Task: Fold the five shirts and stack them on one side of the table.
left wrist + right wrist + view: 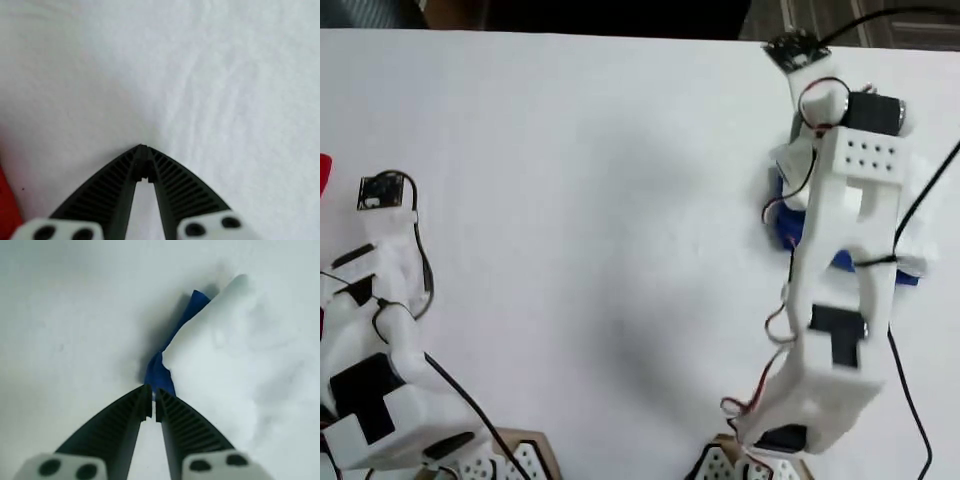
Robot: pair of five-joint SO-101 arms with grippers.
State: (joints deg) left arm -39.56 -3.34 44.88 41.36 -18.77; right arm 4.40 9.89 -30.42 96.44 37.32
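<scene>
A blue shirt lies on the white table with a folded white shirt on top of it. My right gripper is shut, its tips right at the blue shirt's edge; I cannot tell whether cloth is pinched. From above, the blue shirt and white shirt peek out beneath the right arm at the table's right side. My left gripper is shut, with nothing in it, over a wrinkled white surface. A red cloth lies close beside it, also at the table's left edge.
The left arm stands at the near left of the white table. Cables hang from both arms. The arm bases sit at the front edge.
</scene>
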